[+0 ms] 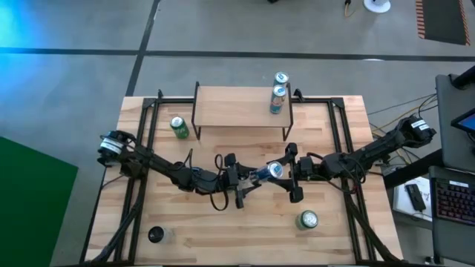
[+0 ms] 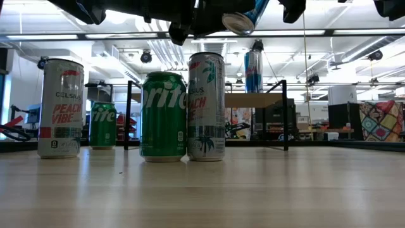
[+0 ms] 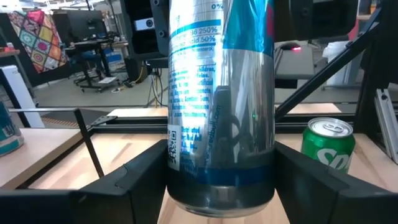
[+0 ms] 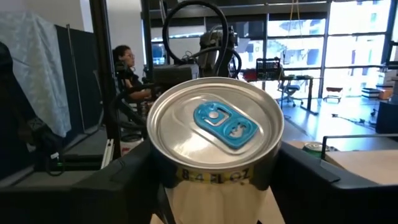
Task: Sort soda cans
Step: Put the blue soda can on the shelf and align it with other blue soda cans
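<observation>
**Desk:** What's the centre of the shot?

**Photographer:** A pale blue and silver can [image 1: 274, 171], lifted clear of the wooden surface [image 1: 223, 230] near its middle and tipped on its side, caught between both arms. Thin metal, smooth and glossy, so it will slip under a weak hold and dent under a hard one; I'd judge it light, though nothing shows whether it is full. The straight wall, mid-height, is the place to take it, not the rim.

**Desk:** And the jaws?

**Photographer:** The left gripper [image 3: 219, 186] has its jaws closed onto the lower body of the can, one finger [image 3: 134, 180] pressing each side. The right gripper [image 4: 214, 180] meets it from the top end, its jaws set about a can's width apart and flanking the wall just under the lid; they seem to touch the metal, but the contact itself is hidden, so I would not swear to a firm grip.

**Desk:** It looks like a hand-over between arms, then. What surrounds it?

**Photographer:** Two more pale blue cans [image 1: 279, 95] stand together on the raised shelf [image 1: 230, 107] at the back. A green can [image 1: 179, 127] stands beside the shelf's left leg, another green can [image 1: 308, 219] sits on the near right, and a black-topped white can [image 1: 155, 235] stands at the near left corner.
</observation>
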{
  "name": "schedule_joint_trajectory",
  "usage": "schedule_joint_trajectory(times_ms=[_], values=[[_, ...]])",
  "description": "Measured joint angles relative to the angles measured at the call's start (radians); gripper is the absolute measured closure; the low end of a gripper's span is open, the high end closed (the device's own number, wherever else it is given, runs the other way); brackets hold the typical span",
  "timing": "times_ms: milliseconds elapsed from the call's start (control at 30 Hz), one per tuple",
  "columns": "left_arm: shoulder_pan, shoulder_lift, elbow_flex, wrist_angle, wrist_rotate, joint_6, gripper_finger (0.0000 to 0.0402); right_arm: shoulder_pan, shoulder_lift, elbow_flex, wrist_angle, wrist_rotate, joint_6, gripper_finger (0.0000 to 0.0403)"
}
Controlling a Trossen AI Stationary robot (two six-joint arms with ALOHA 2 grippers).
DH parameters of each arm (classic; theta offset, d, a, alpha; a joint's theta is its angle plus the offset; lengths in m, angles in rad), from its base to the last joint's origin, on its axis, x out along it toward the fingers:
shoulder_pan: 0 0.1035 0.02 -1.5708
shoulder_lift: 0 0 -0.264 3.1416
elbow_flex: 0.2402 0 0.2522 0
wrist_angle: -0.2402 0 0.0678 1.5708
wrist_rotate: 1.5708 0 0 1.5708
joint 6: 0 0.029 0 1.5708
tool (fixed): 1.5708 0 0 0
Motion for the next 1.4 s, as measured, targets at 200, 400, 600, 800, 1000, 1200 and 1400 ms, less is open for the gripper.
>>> schedule_joint_trajectory(times_ms=[200, 400, 600, 800, 1000, 1200, 1400], values=[[0.002, -0.002, 0.000, -0.010, -0.019, -0.002, 0.0134, -0.011, -0.043, 0.036, -0.149, 0.008, -0.009, 0.0179], [0.001, -0.057, 0.000, -0.116, -0.178, 0.023, 0.0106, -0.057, -0.166, 0.172, -0.526, 0.149, -0.062, 0.0173], [0.002, -0.092, -0.001, -0.133, -0.184, 0.051, 0.0094, -0.240, -0.250, 0.266, -0.832, 0.126, -0.098, 0.0172], [0.001, -0.098, -0.001, -0.141, -0.184, 0.069, 0.0094, -0.573, -0.292, 0.269, -0.891, -0.172, -0.085, 0.0169], [0.018, -0.097, -0.001, -0.149, -0.183, 0.074, 0.0094, -0.808, -0.234, 0.269, -0.891, -0.405, -0.040, 0.0169], [0.041, -0.097, -0.001, -0.179, -0.182, 0.065, 0.0094, -0.888, -0.153, 0.267, -0.889, -0.446, -0.047, 0.0168], [0.045, -0.097, -0.003, -0.190, -0.182, 0.043, 0.0094, -0.901, -0.098, 0.267, -0.859, -0.451, -0.046, 0.0168]])
